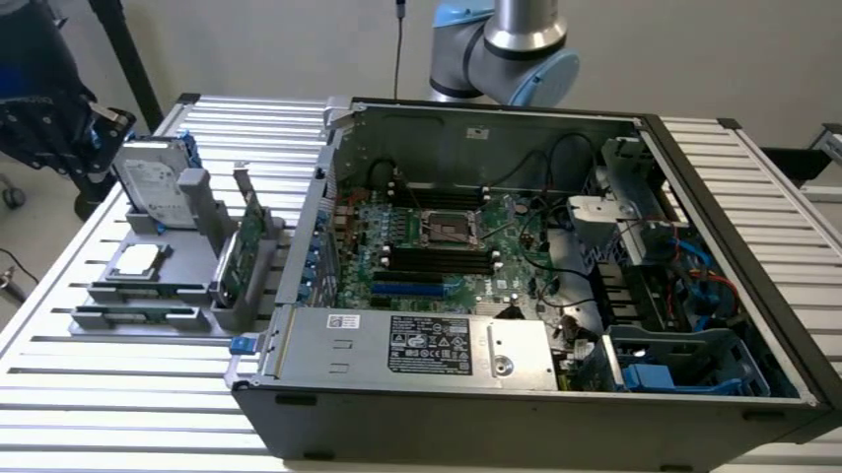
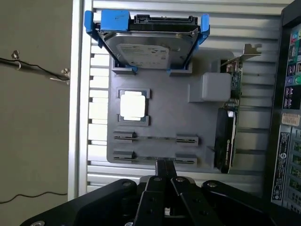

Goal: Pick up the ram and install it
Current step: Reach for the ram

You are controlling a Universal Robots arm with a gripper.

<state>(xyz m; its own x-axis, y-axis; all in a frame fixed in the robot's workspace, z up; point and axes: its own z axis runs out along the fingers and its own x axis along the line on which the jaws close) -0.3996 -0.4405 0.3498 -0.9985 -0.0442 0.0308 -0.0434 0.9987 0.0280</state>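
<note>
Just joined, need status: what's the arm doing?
The gripper, shut and empty, hovers over the gray parts tray beside the open PC case. Its tip is nearest a ram stick standing edge-up in its tray slot. Nothing is picked up yet; the hard drive, processor and expansion card also sit in the tray.

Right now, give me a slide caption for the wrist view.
Shut claw above a gray tray holding ram sticks, processor chip, hard drive and expansion card.
</note>
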